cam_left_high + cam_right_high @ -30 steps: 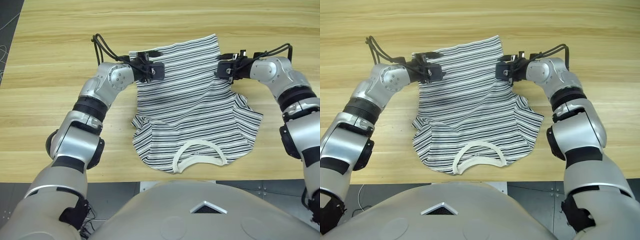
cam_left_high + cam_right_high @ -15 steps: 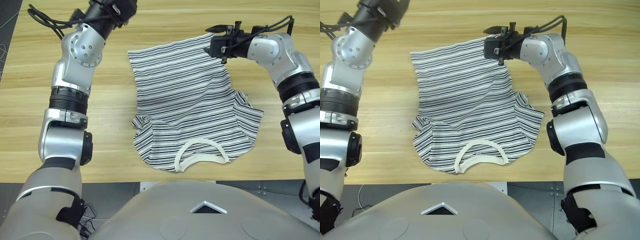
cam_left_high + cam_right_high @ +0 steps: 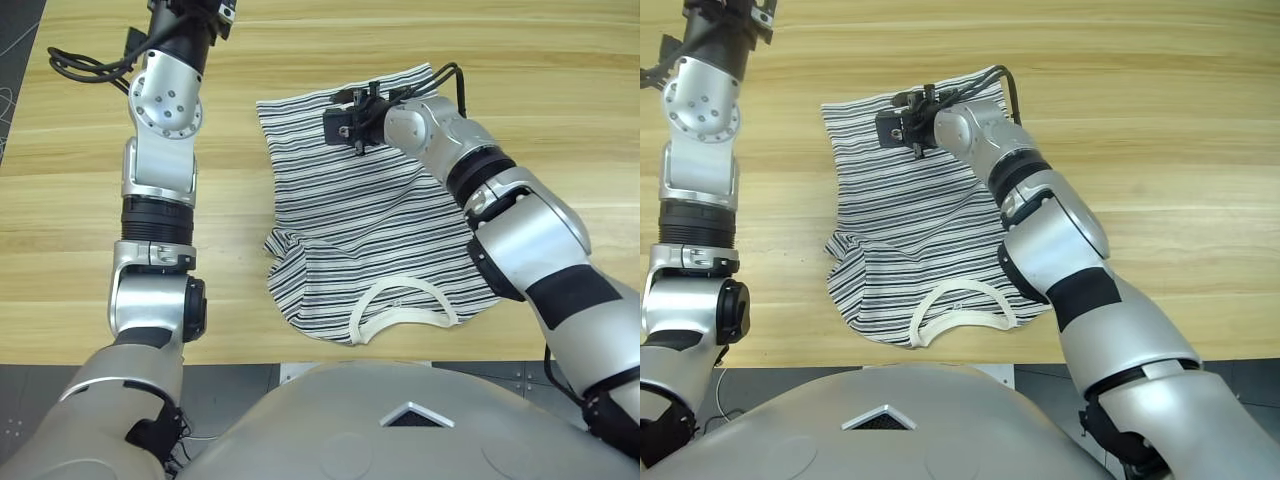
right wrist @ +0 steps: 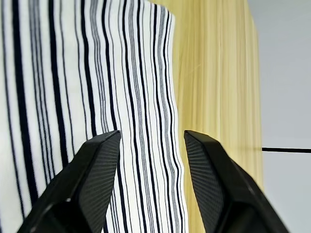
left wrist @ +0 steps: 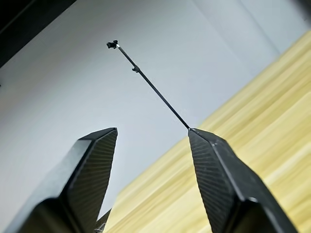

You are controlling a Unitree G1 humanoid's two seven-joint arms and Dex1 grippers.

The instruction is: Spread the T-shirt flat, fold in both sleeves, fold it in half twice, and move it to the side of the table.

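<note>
Right gripper [image 4: 151, 133] shifted left — over T-shirt [image 3: 370, 230].

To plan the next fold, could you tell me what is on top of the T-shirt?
The open right gripper is over the T-shirt's far part; whether they touch cannot be told. The right arm crosses its right side, hiding the cloth beneath.

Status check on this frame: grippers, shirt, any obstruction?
Left gripper open, raised over table far left. Right gripper open, over far half of T-shirt. T-shirt rumpled, not yet flat, collar nearest robot. Right arm crosses over it.
</note>
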